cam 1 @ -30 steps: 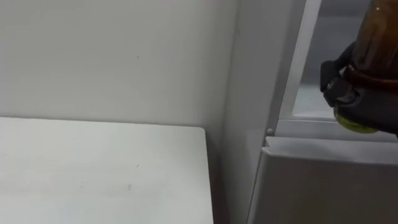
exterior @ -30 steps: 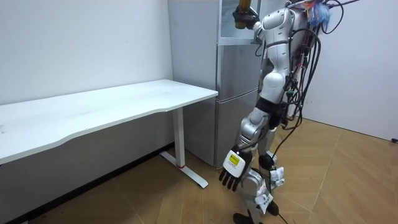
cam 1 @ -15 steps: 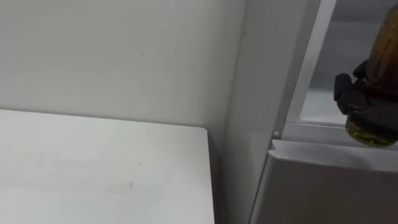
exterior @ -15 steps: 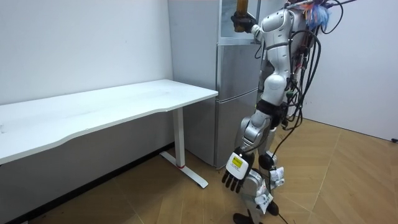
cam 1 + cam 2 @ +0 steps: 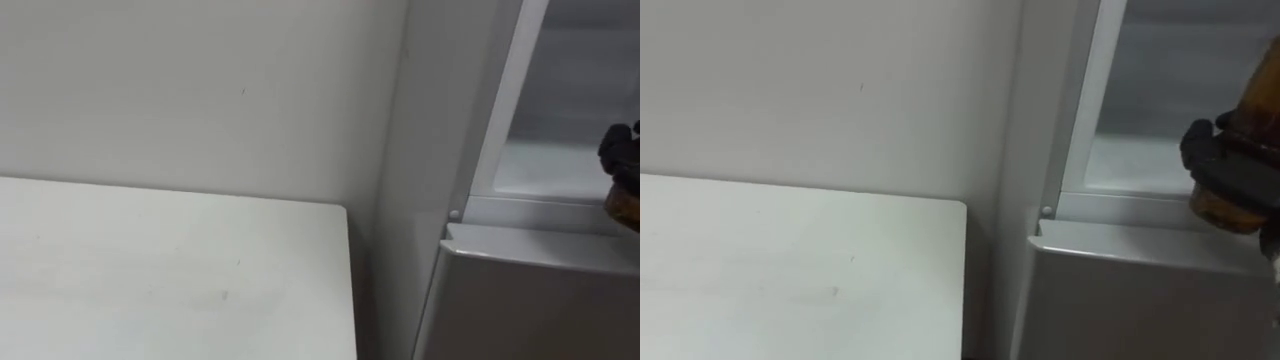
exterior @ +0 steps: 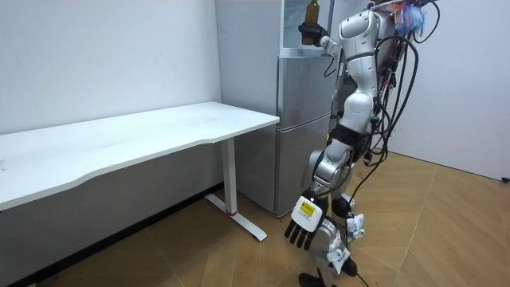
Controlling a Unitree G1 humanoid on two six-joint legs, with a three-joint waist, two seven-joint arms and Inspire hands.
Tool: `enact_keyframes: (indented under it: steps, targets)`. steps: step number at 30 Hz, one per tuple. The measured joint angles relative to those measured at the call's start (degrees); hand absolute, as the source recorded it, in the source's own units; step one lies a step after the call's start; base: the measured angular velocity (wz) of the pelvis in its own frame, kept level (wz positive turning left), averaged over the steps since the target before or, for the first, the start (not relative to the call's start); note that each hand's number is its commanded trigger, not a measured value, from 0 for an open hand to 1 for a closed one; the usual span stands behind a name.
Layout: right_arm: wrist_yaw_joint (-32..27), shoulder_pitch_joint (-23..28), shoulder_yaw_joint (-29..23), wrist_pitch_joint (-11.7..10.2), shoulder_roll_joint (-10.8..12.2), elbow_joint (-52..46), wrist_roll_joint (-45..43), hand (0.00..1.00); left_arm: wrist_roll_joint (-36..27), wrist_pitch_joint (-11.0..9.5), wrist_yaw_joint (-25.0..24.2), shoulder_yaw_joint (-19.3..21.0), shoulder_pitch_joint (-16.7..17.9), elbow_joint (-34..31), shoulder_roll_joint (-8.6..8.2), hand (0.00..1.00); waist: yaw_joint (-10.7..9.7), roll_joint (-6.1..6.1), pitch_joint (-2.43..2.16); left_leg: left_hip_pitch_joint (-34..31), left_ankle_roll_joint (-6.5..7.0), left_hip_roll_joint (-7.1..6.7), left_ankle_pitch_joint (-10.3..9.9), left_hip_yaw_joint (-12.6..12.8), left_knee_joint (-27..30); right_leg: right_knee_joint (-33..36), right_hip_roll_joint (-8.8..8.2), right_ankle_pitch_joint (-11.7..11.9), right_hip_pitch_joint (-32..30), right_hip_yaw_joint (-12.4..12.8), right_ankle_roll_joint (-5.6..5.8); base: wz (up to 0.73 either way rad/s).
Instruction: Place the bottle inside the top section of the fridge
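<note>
Lower than a second ago, the bottle, gripped by the right robot hand, hangs at the fridge opening; its base may snag the sill there and tip.

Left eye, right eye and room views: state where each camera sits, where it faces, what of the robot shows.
Left eye view: on the robot's head, facing down at table corner and fridge; right robot hand holding the bottle at the right edge.
Right eye view: beside it, same scene, more of robot hand and bottle.
Room view: off in the room, facing the robot's arms at the fridge, left robot hand hanging open.
All share the bottle at the upper fridge opening.
</note>
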Motion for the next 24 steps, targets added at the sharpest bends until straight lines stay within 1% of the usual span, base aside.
enact_keyframes:
  steps: [3,5,7,9,10,11,12,14,16,18,20,21,22,23,24]
  targets:
    - [-1.59,-0.47,0.01,0.0,-0.02,0.3,-0.12,1.0,0.04,0.41,0.0,-0.02,0.02,-0.33,0.02,0.0,0.65,-0.39,0.15,-0.04,-0.01,0.0,0.0,-0.06,0.04,-0.11,0.05,-0.02,-0.04,-0.02,-0.01,0.0]
    - [-1.92,-0.8,0.09,0.02,-0.01,1.49,-0.13,1.0,0.05,1.06,0.0,-0.03,0.04,-0.84,0.01,0.0,0.88,-0.66,0.02,-0.06,-0.01,-0.02,0.0,-0.16,0.05,-0.1,0.03,-0.02,-0.15,-0.1,-0.01,0.0]
    - [-2.18,-1.62,0.15,0.71,-0.02,3.0,-0.17,1.0,0.21,1.3,0.0,-0.02,0.06,-1.3,0.03,0.0,1.08,-0.8,-0.02,-0.48,0.0,-0.04,0.0,-0.18,0.07,-0.09,0.0,-0.02,-0.47,-0.12,0.0,0.0]
    - [-2.74,-2.5,0.17,2.07,-0.03,4.08,-0.31,1.0,0.27,2.2,0.01,-0.02,0.19,-2.06,0.06,0.0,1.54,-0.83,-0.11,-0.9,0.0,-0.04,0.01,-0.26,0.09,0.04,-0.01,-0.02,-0.98,-0.15,0.0,0.0]
    - [-2.82,-2.84,0.17,2.4,-0.03,4.46,-0.3,1.0,0.28,2.36,0.01,0.0,0.26,-2.1,0.08,0.0,1.76,-0.81,-0.13,-0.98,0.0,-0.04,0.01,-0.36,0.09,0.05,-0.01,-0.02,-1.01,-0.22,0.0,0.05]
    - [-3.26,-3.29,0.17,2.88,-0.31,5.21,-0.09,1.0,0.41,2.54,0.01,0.0,0.26,-2.14,0.16,0.0,1.85,-0.8,-0.15,-1.12,0.0,-0.06,0.01,-0.68,0.09,0.04,-0.02,-0.01,-1.04,-0.55,0.0,0.13]
    - [-3.43,-3.51,0.19,2.89,-1.06,6.2,0.11,1.0,0.56,2.81,0.01,0.0,0.26,-2.36,0.18,0.0,2.0,-0.8,-0.16,-1.3,-0.01,-0.09,0.01,-1.05,0.1,0.04,-0.05,-0.01,-1.06,-0.95,0.0,0.15]
    - [-4.04,-4.27,0.19,3.07,-1.73,6.88,0.55,1.0,0.61,3.38,0.01,0.0,0.3,-2.56,0.18,0.0,2.22,-0.78,-0.21,-1.59,-0.08,-0.09,0.07,-1.36,0.14,0.04,-0.06,-0.01,-1.15,-1.43,0.0,0.12]
    - [-4.31,-5.35,0.22,3.76,-1.74,7.3,0.98,1.0,0.6,3.68,0.01,0.0,0.64,-2.71,0.18,0.0,2.29,-0.77,-0.22,-1.64,-0.15,-0.07,0.11,-1.38,0.14,0.02,0.03,-0.01,-1.16,-1.47,0.0,0.03]
    - [-3.63,-8.46,0.81,4.11,-1.74,11.03,1.81,1.0,0.57,3.9,0.01,0.0,1.16,-2.97,0.16,0.0,2.44,-0.86,-0.22,-1.57,-0.22,-0.14,0.15,-1.38,0.17,0.04,0.05,-0.01,-1.08,-1.52,0.0,0.0]
    - [-3.11,-10.53,0.99,4.15,-1.76,14.39,1.81,1.0,0.49,3.93,0.01,0.01,1.25,-2.97,0.18,0.0,2.88,-0.97,-0.21,-1.53,-0.23,-0.15,0.17,-1.37,0.21,0.04,0.03,-0.01,-1.08,-1.6,0.0,0.0]
    - [-3.07,-10.81,0.96,3.88,-1.78,15.54,1.69,1.0,0.22,3.92,0.01,0.02,1.26,-2.91,0.17,0.0,3.46,-1.1,-0.23,-1.46,-0.23,-0.14,0.17,-1.34,0.22,0.03,0.02,-0.01,-1.04,-1.63,0.0,0.0]
    - [-3.03,-11.18,1.02,3.89,-1.79,16.09,1.7,1.0,0.06,3.92,0.0,0.02,1.28,-2.79,0.17,0.0,3.57,-1.2,-0.21,-1.38,-0.23,-0.14,0.17,-1.35,0.23,0.03,0.02,-0.01,-0.95,-1.68,0.0,0.0]
    - [-2.83,-11.9,1.75,3.89,-1.9,17.72,1.77,1.0,-0.03,3.95,0.0,0.02,1.29,-2.64,0.21,0.0,3.82,-1.43,-0.14,-1.14,-0.23,-0.07,0.17,-1.36,0.23,0.02,-0.01,-0.01,-0.75,-1.92,0.0,0.0]
    - [-2.42,-12.57,2.53,3.92,-2.12,18.95,1.89,1.0,-0.04,3.96,0.0,0.02,1.32,-2.44,0.21,0.0,3.9,-1.73,-0.17,-0.99,-0.23,-0.02,0.17,-1.39,0.24,0.02,-0.08,-0.02,-0.6,-2.24,0.0,0.0]
